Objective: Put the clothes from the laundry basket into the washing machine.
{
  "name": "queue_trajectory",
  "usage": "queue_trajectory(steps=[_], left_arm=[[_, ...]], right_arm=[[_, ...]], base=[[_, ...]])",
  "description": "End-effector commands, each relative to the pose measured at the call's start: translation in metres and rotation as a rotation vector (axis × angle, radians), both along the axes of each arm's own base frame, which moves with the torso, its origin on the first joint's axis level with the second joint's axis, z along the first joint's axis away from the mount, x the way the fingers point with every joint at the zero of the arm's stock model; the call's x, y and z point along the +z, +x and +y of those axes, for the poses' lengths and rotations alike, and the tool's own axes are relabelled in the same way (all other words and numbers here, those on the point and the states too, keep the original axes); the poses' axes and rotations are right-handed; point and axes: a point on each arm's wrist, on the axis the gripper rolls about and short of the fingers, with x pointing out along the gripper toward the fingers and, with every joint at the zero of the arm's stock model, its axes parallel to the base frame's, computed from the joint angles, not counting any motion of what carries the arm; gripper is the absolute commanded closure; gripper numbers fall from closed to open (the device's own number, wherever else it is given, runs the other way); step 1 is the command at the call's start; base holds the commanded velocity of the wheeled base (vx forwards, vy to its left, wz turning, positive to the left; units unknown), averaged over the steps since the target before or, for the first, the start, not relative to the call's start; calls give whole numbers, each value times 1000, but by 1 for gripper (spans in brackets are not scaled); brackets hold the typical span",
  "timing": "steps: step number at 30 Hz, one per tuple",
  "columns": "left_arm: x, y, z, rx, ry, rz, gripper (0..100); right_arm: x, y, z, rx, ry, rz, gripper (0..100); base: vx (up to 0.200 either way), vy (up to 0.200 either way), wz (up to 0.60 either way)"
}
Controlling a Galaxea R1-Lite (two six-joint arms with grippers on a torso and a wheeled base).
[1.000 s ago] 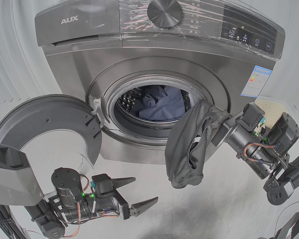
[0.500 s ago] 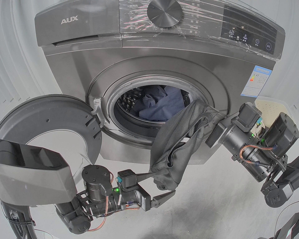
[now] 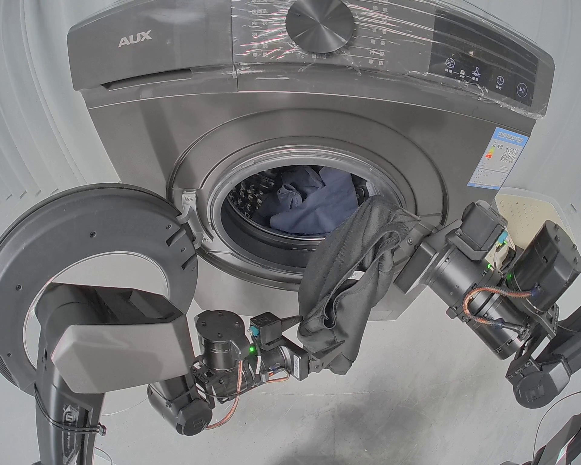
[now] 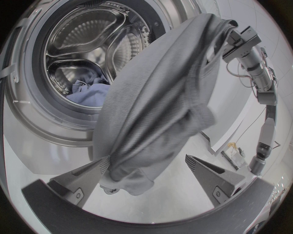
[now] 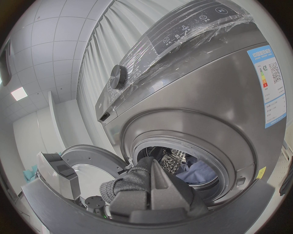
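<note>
A grey front-loading washing machine stands ahead. Its round door is swung fully open on the robot's left. A brand name in pale letters sits at the upper left of the front. Plastic film covers the control panel, which has a round dial, small white print beside the dial and touch icons. A blue-bordered energy sticker with coloured bars and a square code is stuck to the right of the opening.

A dark grey garment hangs in front of the lower right rim of the opening, outside the drum. Blue clothes lie inside the drum.

The right arm reaches in from the right, wrist angled up toward the opening. The right gripper is clamped on the garment's top edge. Since a second ago it has carried the garment a little left, nearer the opening.

The left arm has swung in from the lower left and now sits low, under the garment. The left gripper has its fingers spread wide, with the garment's hanging end between them and brushing one finger.

A cream basket shows behind the right arm.
</note>
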Motion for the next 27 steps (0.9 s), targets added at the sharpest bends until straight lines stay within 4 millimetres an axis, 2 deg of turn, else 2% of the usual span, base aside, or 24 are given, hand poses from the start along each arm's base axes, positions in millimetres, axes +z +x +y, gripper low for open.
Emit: queue_trajectory(steps=[1, 5, 11, 15, 20, 23, 27], left_arm=[[-14, 12, 3, 37, 19, 5, 0], [-13, 9, 13, 55, 43, 9, 0], [15, -14, 24, 41, 34, -4, 0], [29, -17, 31, 52, 25, -34, 0], [27, -14, 35, 63, 29, -33, 0], [18, -12, 31, 59, 43, -18, 0], [18, -7, 27, 56, 35, -30, 0]], right_arm=[[1, -1, 0, 3, 1, -3, 100], [1, 1, -2, -2, 1, -4, 100], [0, 1, -2, -2, -2, -3, 100], [0, 1, -2, -3, -2, -1, 100], [-2, 0, 0, 7, -7, 3, 100], [-1, 0, 1, 6, -5, 2, 100], [-1, 0, 1, 5, -4, 3, 100]], base=[[0, 0, 0], [0, 0, 0], [0, 0, 0], [0, 0, 0], [0, 0, 0], [0, 0, 0], [0, 0, 0]])
